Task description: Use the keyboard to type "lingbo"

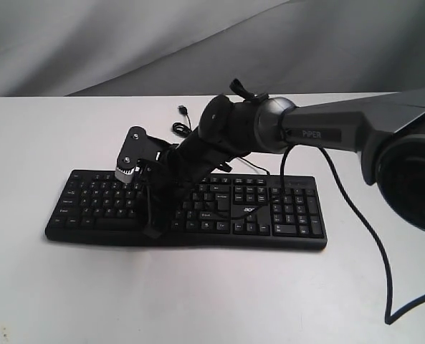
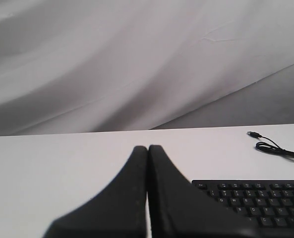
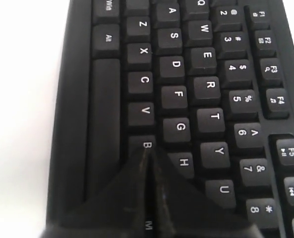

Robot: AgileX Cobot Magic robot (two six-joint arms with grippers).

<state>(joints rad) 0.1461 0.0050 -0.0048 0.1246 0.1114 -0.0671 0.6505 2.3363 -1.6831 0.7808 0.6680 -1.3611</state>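
Note:
The black keyboard (image 1: 284,215) with white legends lies across the middle of the white table (image 1: 198,301). My right arm reaches over it from the right. The right gripper (image 1: 153,229) is shut, with nothing held, and points down at the lower letter rows. In the right wrist view its tips (image 3: 147,151) rest at the B key (image 3: 146,143), between V and H. My left gripper (image 2: 147,148) is shut and empty, above bare table. The keyboard's corner (image 2: 256,198) lies to one side of it. The left gripper does not show in the exterior view.
The keyboard's thin USB cable (image 1: 182,118) lies coiled on the table behind it, its plug (image 2: 253,134) loose. A black cable from the right arm (image 1: 370,244) hangs down over the table's right side. A grey cloth backdrop (image 1: 198,43) stands behind the table.

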